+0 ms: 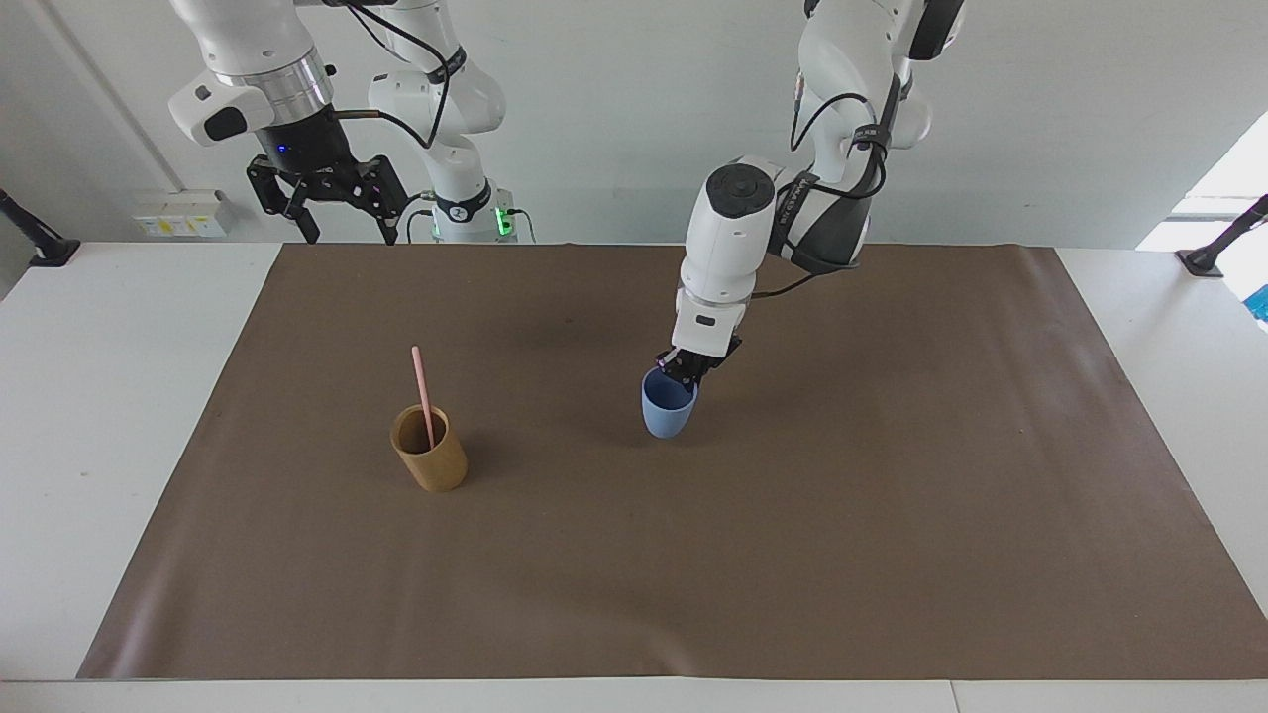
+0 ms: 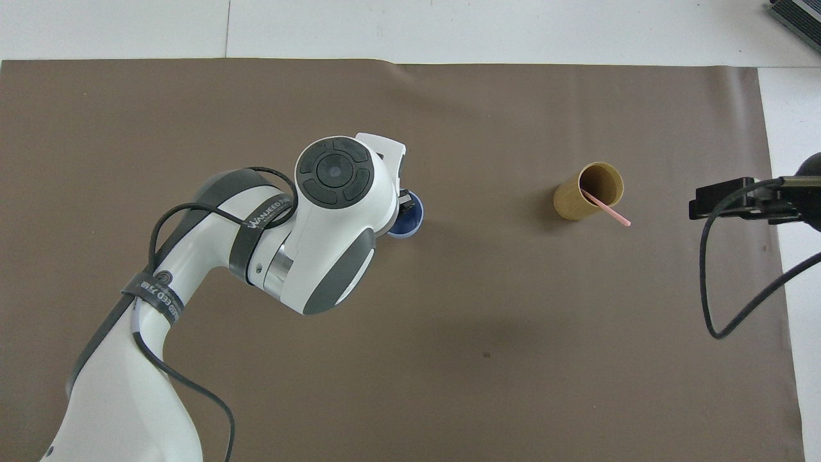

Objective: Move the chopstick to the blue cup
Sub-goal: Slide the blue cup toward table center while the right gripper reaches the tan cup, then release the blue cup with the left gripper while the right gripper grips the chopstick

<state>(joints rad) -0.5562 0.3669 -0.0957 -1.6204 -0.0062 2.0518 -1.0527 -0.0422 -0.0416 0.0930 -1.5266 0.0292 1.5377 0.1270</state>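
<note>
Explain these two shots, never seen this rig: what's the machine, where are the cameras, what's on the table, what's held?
Two white robot arms stand at one table, each ending in a two-finger tool. One picture looks at them from across the table; the other looks steeply down from above their own end.

A brown mat covers the table. On it, toward the right arm's end, stands a tan-brown cup with a pale-pink chopstick leaning in it.

The left tool is shut on the rim of the blue cup, near the middle of the mat; whether the cup touches the mat cannot be told. The right tool waits open, raised over the table's edge by its base.
</note>
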